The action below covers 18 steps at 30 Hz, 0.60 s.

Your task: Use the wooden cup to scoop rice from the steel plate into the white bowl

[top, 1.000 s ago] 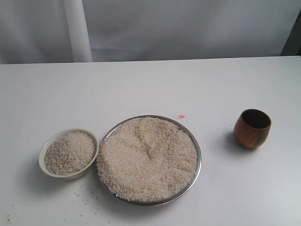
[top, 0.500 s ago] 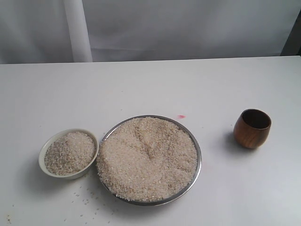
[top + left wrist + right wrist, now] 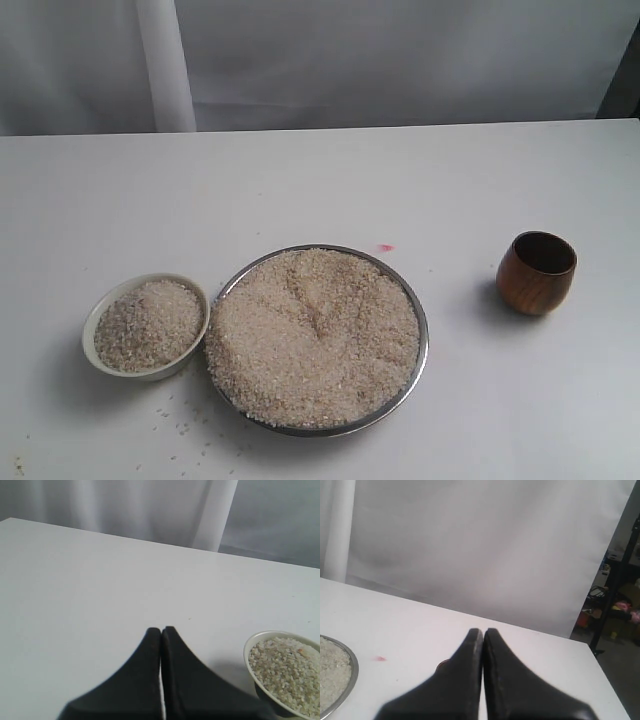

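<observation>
While both of my arms are hanging outside the exterior view, loose grains (image 3: 183, 428) are lying scattered on the white table (image 3: 320, 180) nearest its front edge. Just behind them, the steel plate (image 3: 424, 345) is sitting heaped with rice (image 3: 312, 335), a shallow furrow showing in the mound. The white bowl (image 3: 90, 330) is standing just beside the plate's left rim, itself filled with grains. Farther right, well apart from the plate, the wooden cup (image 3: 537, 273) is standing upright, showing its dark inside. A small pink mark (image 3: 386, 247) is showing just beyond the plate. My left gripper (image 3: 160, 630) is pressing its jaws together on nothing, near the bowl. My right gripper (image 3: 483, 631) is likewise clenching on nothing. White drapery (image 3: 400, 60) is hanging at the back.
</observation>
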Available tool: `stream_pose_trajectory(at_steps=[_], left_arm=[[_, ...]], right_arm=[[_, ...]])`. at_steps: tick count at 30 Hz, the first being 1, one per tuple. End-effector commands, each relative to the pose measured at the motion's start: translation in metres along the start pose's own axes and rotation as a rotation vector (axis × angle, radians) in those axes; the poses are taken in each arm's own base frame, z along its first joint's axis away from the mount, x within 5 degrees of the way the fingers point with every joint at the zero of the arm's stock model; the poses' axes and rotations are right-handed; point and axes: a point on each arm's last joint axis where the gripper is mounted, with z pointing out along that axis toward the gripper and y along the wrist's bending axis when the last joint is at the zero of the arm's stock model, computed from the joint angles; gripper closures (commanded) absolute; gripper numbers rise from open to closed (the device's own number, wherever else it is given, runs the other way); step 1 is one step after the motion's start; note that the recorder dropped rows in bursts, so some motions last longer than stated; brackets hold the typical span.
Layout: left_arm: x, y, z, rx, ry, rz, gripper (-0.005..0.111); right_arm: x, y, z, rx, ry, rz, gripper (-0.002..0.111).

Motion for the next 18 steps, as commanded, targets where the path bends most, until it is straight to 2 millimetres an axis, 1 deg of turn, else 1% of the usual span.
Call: stream_pose_trajectory(at_steps=[1,18], left_arm=[[-0.0017,-0.0006,-0.0005,0.007,-0.011,-0.007,0.107],[-0.0017,-0.0006,-0.0005,0.007,-0.011,-0.007,0.107]], right_arm=[[0.0043,0.0011,-0.0001,-0.003,0.008,0.003,0.108],[0.0051,0.0011,-0.0001,-0.003,0.017,0.006,0.108]])
